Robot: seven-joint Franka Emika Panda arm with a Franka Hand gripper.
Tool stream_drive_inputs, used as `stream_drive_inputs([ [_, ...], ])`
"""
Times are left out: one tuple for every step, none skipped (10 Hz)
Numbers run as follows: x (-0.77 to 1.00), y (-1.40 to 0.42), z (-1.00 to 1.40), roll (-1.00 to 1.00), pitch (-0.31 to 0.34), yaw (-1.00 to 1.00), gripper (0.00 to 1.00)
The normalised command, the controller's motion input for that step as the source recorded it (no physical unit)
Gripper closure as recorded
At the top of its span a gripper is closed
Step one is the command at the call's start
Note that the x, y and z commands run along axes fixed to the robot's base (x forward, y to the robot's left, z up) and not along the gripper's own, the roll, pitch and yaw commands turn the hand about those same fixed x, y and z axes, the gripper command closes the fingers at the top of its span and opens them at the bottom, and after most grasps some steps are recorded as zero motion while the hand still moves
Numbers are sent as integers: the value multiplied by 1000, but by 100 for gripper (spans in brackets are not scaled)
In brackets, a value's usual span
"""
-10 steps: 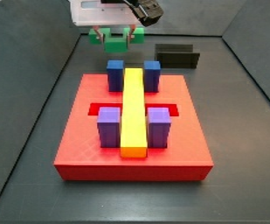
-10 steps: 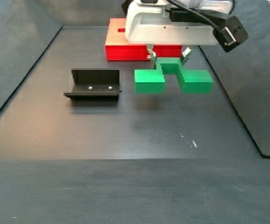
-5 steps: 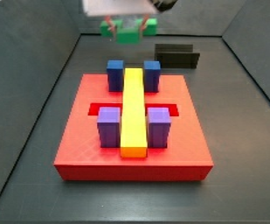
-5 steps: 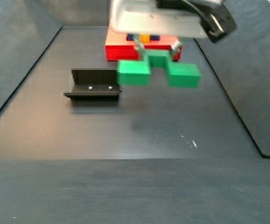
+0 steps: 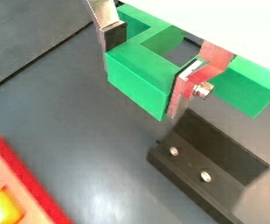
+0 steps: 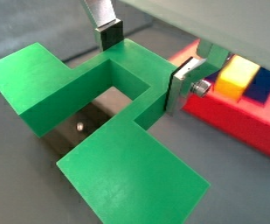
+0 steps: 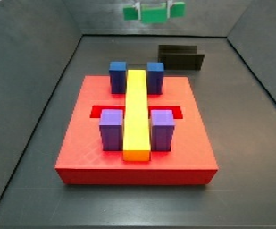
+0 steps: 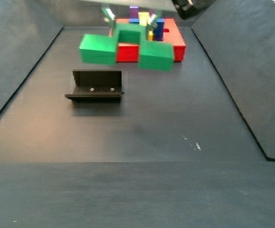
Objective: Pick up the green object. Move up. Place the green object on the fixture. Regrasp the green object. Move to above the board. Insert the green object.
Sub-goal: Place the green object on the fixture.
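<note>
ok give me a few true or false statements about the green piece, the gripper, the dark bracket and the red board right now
1. The gripper is shut on the bright green blocky plastic piece. True: in both wrist views its fingers clamp the piece's centre.
2. The green piece rests on the dark L-shaped fixture. False: it hangs in the air, clear of the fixture, in a side view.
3. The large red board carries a long yellow bar between blue and purple blocks. True.
4. The green piece already sits in a slot of the board. False: it is held high, away from the board.
5. The fixture stands on top of the board. False: it stands on the dark floor beside it.
</note>
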Motion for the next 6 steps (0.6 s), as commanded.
stream_drive_inputs([
  [683,0,283,-757,280,0,100],
  [700,0,211,-551,454,29,100],
  [766,0,257,-514,386,83,100],
  [757,-37,349,-654,346,43,100],
  [834,-86,323,-666,274,0,100],
  [809,-71,186,-580,0,0,100],
])
